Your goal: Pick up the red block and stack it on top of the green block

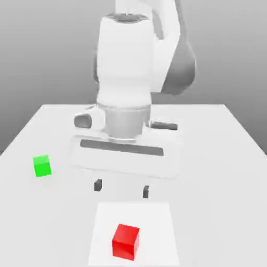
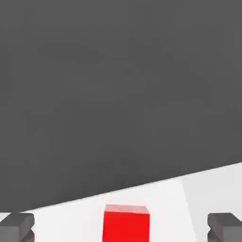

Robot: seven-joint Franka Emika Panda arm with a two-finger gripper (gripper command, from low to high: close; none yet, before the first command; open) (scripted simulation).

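Observation:
The red block (image 1: 125,241) rests on the white table near its front edge, on a brighter white patch. In the hand view the red block (image 2: 126,223) lies between my two dark fingertips, which stand far apart. My gripper (image 1: 121,188) hangs open above the table, just behind the red block and clear of it, with nothing between its fingers. The green block (image 1: 42,166) sits alone on the table toward the exterior view's left, well away from the gripper.
The white table (image 1: 219,156) spreads wide on both sides of the arm. The arm's bulky white body (image 1: 128,78) towers over the table's middle. A grey backdrop lies beyond the table's far edge.

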